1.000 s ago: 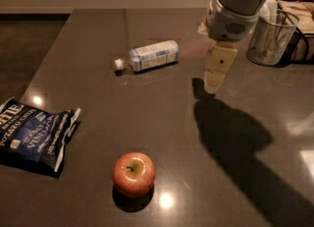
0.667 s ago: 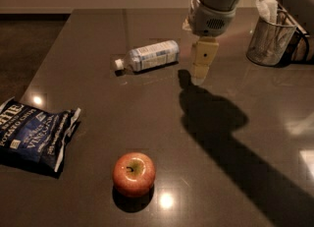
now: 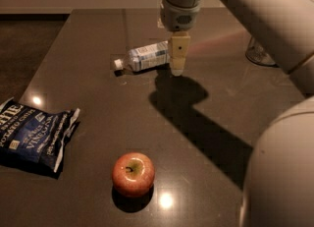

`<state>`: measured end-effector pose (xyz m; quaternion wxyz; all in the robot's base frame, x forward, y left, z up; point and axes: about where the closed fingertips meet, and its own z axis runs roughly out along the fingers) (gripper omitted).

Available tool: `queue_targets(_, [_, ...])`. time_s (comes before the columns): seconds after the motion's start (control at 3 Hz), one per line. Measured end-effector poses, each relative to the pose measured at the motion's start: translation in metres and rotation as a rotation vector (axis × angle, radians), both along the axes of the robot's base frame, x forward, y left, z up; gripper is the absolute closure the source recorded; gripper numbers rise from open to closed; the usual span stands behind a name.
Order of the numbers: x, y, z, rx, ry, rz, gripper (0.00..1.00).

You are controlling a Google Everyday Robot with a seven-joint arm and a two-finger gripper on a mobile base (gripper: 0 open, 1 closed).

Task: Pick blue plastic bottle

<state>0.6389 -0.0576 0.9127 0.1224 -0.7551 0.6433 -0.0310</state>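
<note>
The blue plastic bottle [image 3: 145, 57] lies on its side on the dark table [image 3: 98, 29], white cap pointing left, label pale blue-white. My gripper [image 3: 177, 69] hangs from the arm at the bottle's right end, its fingers pointing down. It overlaps the bottle's base end in the view and holds nothing that I can see.
A red apple [image 3: 133, 174] sits at the front centre. A dark blue chip bag [image 3: 34, 136] lies at the left edge. A metal container [image 3: 258, 54] stands at the back right, partly hidden by my arm. The arm's shadow falls right of the bottle.
My gripper has moved left across the table, from well right of the bottle to its right end. The bottle, apple and bag have not moved.
</note>
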Motion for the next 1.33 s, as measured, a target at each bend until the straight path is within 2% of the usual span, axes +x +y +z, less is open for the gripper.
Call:
queue_targets(0.67, [0.033, 0.026, -0.034, -0.068, 0.045, 0.073, 0.00])
queue_targets(1.0, [0.043, 0.032, -0.046, -0.101, 0.059, 0.086, 0.18])
queue_targets(1.33, [0.047, 0.033, -0.051, -0.129, 0.069, 0.088, 0.42])
